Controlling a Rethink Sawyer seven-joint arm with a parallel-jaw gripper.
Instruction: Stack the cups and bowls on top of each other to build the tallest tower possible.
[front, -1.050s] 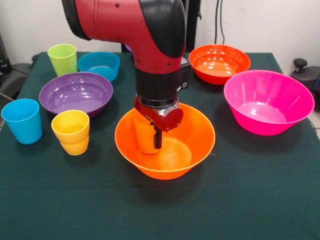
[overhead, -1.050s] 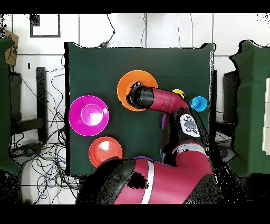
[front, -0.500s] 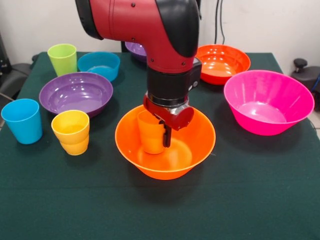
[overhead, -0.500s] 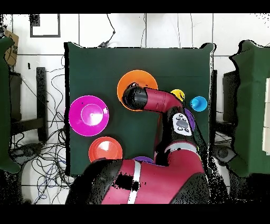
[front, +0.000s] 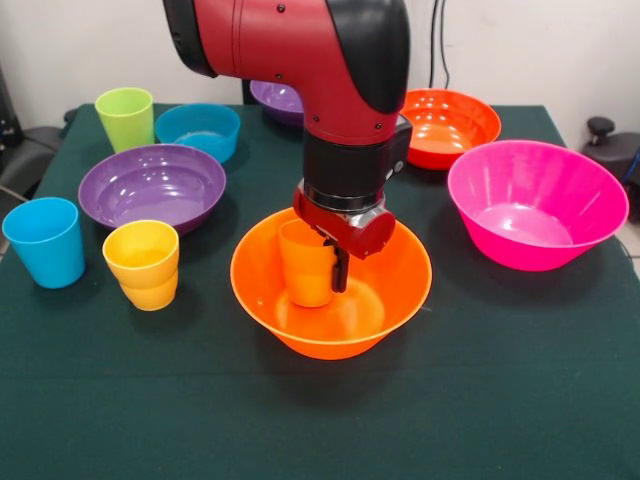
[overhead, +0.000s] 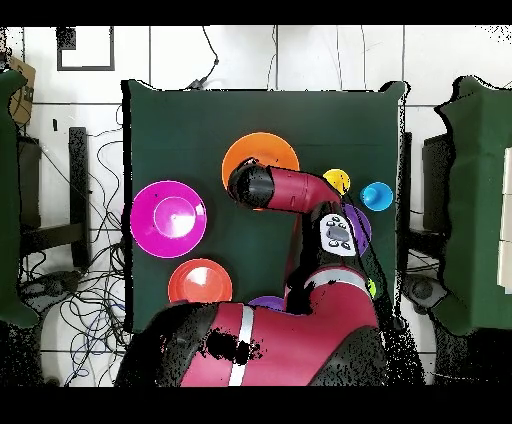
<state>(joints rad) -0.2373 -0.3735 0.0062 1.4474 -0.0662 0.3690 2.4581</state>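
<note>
**Q:** What's the surface and room, front edge backward?

**A:** You have a dark green cloth over the table (front: 500, 400); its near strip is bare. Behind it stands a pale wall (front: 560, 50) with black cables hanging down. From above you see white floor tiles (overhead: 300, 60) with loose wiring along one side.

**Q:** Where is the task's thing, and how does it point?

**A:** Nearest you, the wide orange bowl (front: 330, 335) sits mouth up. The orange cup (front: 308, 268) stands inside it, upright, long axis vertical, mouth up, toward the bowl's left half in the front view. The gripper (front: 338, 262) is down in the bowl, just right of the cup; one dark finger (front: 340, 268) shows beside the cup wall. You can't tell whether the jaws clasp the cup.

**Q:** Beyond that?

**A:** Left: yellow cup (front: 142, 264), blue cup (front: 44, 241), purple bowl (front: 152, 185). Right: pink bowl (front: 535, 203). Farther back: green cup (front: 125, 118), blue bowl (front: 198, 130), red-orange bowl (front: 445, 124), and a second purple bowl (front: 275, 99) partly behind the arm (front: 300, 60). All are mouth up.
</note>
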